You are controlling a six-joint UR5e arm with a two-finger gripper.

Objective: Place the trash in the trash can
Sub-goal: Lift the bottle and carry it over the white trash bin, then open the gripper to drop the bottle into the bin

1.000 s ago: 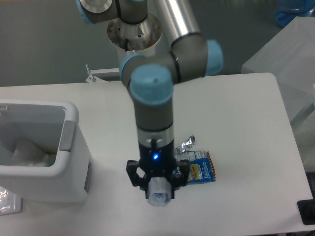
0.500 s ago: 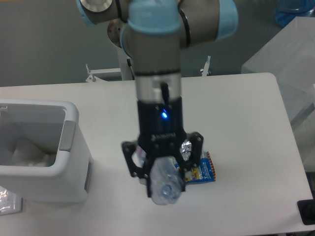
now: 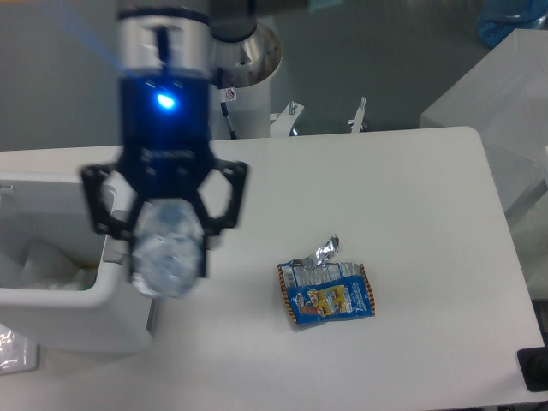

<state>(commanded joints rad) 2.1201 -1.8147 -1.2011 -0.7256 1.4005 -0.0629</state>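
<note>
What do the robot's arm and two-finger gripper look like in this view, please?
The black two-finger gripper has open, angular linkage frames on both sides and faint pale lettering across its body. Above it sits a dark wrist section with a glowing blue indicator light, then a silver-grey cylindrical arm segment bearing a short dark slot. A dark cable shows at the arm's base.

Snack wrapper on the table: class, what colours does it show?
The snack wrapper is blue and yellow with a torn silver foil top, seen in the fixed camera view.
</note>
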